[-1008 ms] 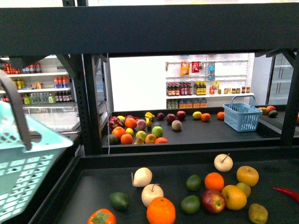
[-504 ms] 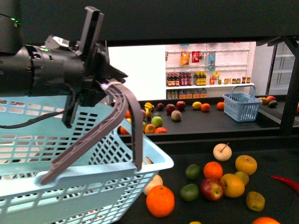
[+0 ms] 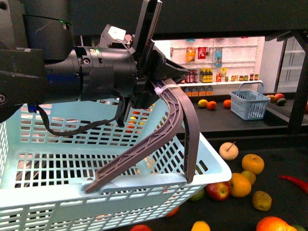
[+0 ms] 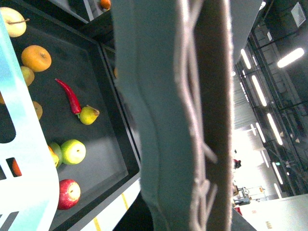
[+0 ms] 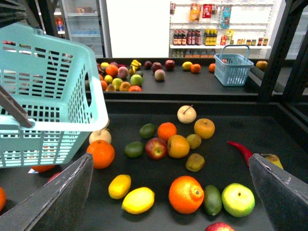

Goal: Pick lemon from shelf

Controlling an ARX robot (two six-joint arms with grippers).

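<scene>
My left jaws are clenched on the grey handle (image 3: 179, 120) of the light blue basket (image 3: 43, 202), which hangs below them. My right jaws stand spread wide and grip nothing. The lemon (image 5: 138, 200) lies on the shelf (image 5: 269, 130) deck ahead of them, between their two fingers (image 5: 57, 192), just beside a small yellow fruit (image 5: 120, 186) and near an orange (image 5: 186, 194).

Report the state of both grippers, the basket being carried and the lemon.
Basket: held up by its raised handle, above the fruit.
Left gripper: jaws shut on the basket's handle.
Right gripper: jaws wide open, holding nothing.
Lemon: lying loose on the shelf deck, not gripped.
</scene>
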